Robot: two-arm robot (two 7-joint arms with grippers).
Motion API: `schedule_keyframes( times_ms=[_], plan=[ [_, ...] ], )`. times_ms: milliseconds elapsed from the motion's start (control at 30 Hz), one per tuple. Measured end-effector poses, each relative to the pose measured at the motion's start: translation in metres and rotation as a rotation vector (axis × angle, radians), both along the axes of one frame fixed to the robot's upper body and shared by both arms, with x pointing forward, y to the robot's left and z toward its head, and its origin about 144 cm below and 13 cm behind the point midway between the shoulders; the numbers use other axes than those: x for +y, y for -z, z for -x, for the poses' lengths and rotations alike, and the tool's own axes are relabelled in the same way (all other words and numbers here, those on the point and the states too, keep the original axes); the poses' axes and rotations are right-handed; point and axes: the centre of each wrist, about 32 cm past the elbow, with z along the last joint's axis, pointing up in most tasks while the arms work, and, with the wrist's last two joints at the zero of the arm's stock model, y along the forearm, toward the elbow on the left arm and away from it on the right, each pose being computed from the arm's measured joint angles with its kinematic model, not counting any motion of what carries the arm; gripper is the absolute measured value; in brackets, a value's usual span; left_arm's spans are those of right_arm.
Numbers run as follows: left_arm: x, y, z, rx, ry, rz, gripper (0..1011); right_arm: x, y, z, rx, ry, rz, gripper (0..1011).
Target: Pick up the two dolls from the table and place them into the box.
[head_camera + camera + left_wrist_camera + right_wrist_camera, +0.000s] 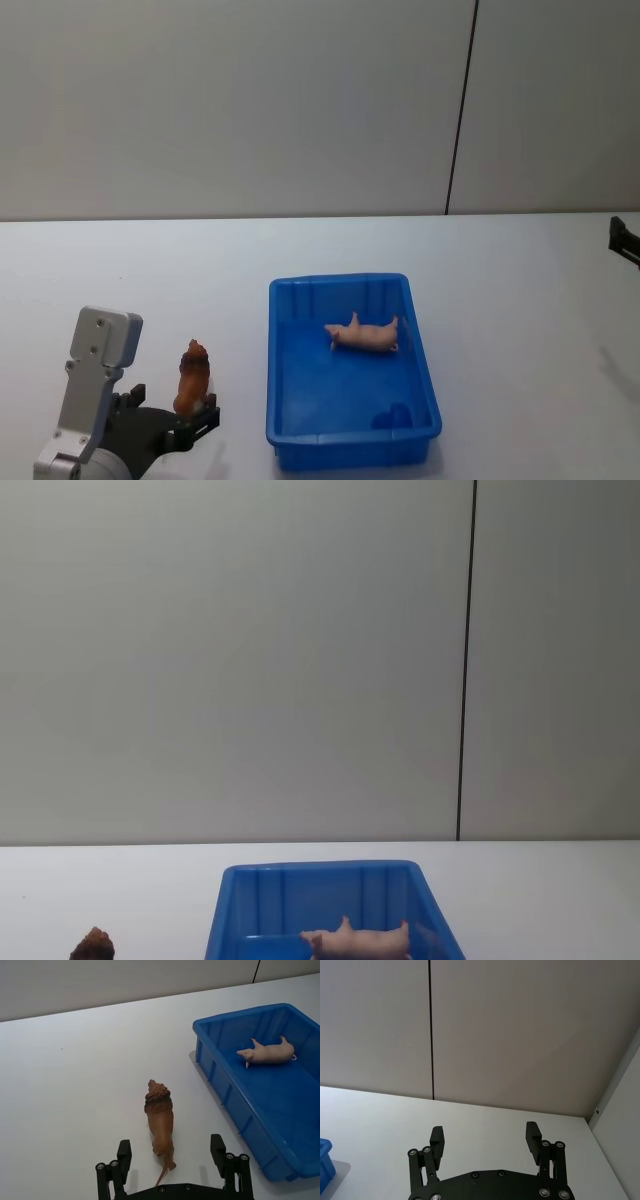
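Note:
The pale pink pig doll (364,334) lies on its side inside the blue box (285,400); the left wrist view shows the pig doll (267,1052) and the box (235,1105) too, and the chest view has the pig (358,941) and the box (235,905). The reddish-brown doll (192,377) stands on the white table (120,290) left of the box. My left gripper (188,420) is open just behind it, its fingers (123,1153) flanking the brown doll's (160,1122) tail end without touching. My right gripper (485,1138) is open and empty, at the far right (624,240).
A grey wall with a dark vertical seam (460,110) rises behind the table. Bare tabletop (75,1085) stretches to the left and beyond the brown doll, and to the right of the box (530,330).

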Motion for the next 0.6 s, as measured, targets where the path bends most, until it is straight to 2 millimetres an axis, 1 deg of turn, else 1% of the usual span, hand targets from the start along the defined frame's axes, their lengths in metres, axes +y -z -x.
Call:
schedule_keyframes(
  times_ms=[600],
  plan=[
    [0.019,0.025,-0.033,0.015,0.034,0.011,1003,-0.001,0.0,0.0,-0.001,0.005,0.0,1001]
  ],
)
